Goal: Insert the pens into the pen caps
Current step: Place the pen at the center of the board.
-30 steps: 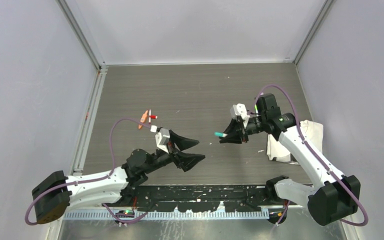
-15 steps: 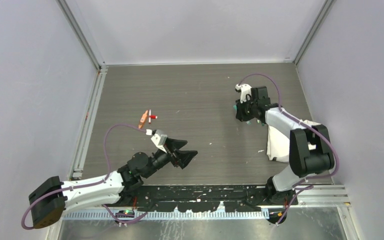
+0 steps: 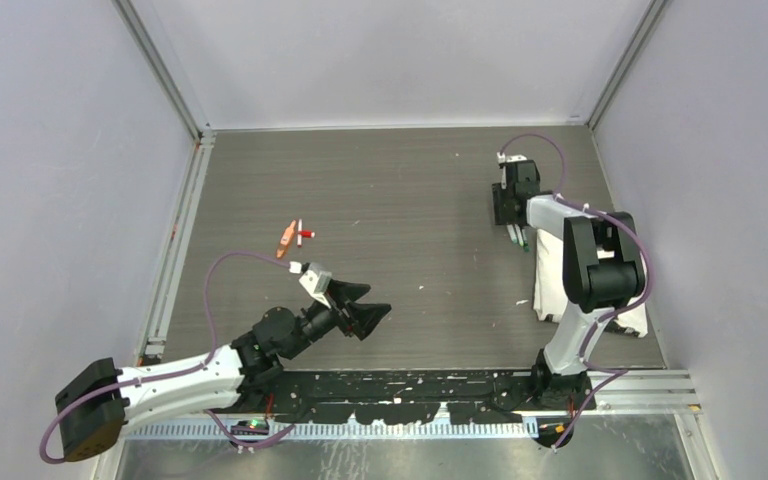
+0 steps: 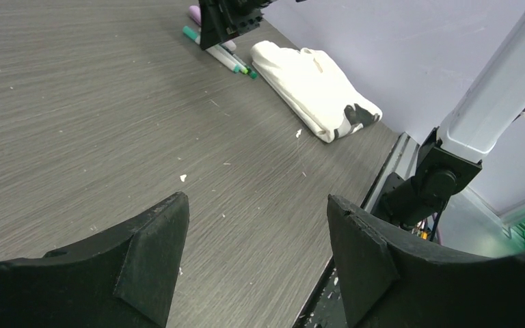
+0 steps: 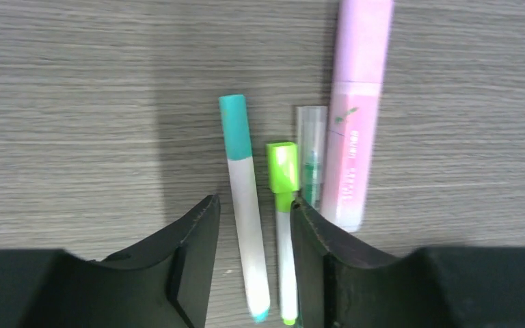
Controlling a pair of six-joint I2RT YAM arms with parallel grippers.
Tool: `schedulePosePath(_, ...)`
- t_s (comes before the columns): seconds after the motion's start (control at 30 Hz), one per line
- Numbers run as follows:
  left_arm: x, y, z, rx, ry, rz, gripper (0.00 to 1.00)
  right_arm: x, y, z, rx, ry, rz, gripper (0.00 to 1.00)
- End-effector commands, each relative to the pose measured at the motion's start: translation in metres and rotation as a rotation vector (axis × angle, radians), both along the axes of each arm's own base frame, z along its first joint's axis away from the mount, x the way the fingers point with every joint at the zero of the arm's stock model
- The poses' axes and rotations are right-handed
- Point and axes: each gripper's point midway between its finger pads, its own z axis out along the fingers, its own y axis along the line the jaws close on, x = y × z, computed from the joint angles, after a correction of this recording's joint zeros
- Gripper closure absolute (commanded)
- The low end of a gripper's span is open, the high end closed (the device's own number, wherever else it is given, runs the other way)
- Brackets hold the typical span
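Observation:
My right gripper (image 3: 511,218) is open, low over a row of pens at the far right. In the right wrist view its jaws (image 5: 254,203) straddle a white pen with a teal cap (image 5: 243,184) and a white pen with a bright green cap (image 5: 285,205). Beside them lie a dark green pen under a clear cap (image 5: 310,150) and a pink highlighter (image 5: 355,116). An orange marker (image 3: 285,240) and a white pen with a red end (image 3: 302,233) lie at mid left. My left gripper (image 3: 365,310) is open and empty above the near table; its jaws (image 4: 258,201) frame bare wood.
A white cloth (image 3: 548,295) lies at the right under the right arm, also in the left wrist view (image 4: 311,85). Small white specks dot the dark wood table (image 3: 400,190). Grey walls close in the back and both sides. A black rail (image 3: 410,385) runs along the near edge.
My right arm swung from the table's middle to the far right with the teal-capped pen, laid it beside the other pens and opened. My left gripper drew back a little.

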Motion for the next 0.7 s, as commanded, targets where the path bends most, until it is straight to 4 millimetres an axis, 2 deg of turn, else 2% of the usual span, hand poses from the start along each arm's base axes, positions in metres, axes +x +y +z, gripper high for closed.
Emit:
schedulePosePath(0.0,0.005,0.003,0.007,-0.021,-0.003,0.029,0.25,0.007,-0.013,0.027,0.029,-0.053,-0.045,0.5)
schedulePosePath(0.13,0.004,-0.002,0.012,-0.002,-0.002,0.013,0.25,0.005,-0.005,0.053,0.087,-0.1,0.019,0.48)
schedulePosePath(0.23,0.005,-0.006,0.018,0.043,-0.003,0.002,0.25,-0.006,0.021,0.086,0.172,-0.137,0.17,0.46)
schedulePosePath(0.33,0.014,-0.007,0.025,0.112,0.013,0.014,0.23,-0.028,0.043,0.127,0.211,-0.15,0.356,0.42)
schedulePosePath(0.4,0.03,-0.001,0.032,0.134,0.037,0.032,0.22,-0.043,0.054,0.16,0.246,-0.193,0.43,0.38)
schedulePosePath(0.43,0.039,0.003,0.037,0.131,0.054,0.042,0.22,-0.052,0.06,0.183,0.276,-0.24,0.456,0.33)
schedulePosePath(0.5,0.054,0.012,0.044,0.127,0.1,0.046,0.21,-0.07,0.076,0.22,0.398,-0.309,0.496,0.19)
schedulePosePath(0.57,0.075,0.028,0.048,0.14,0.158,0.086,0.18,-0.092,0.101,0.256,0.554,-0.361,0.588,0.02)
schedulePosePath(0.67,0.104,0.054,0.053,0.192,0.247,0.136,0.17,-0.131,0.141,0.298,0.781,-0.371,0.825,0.0)
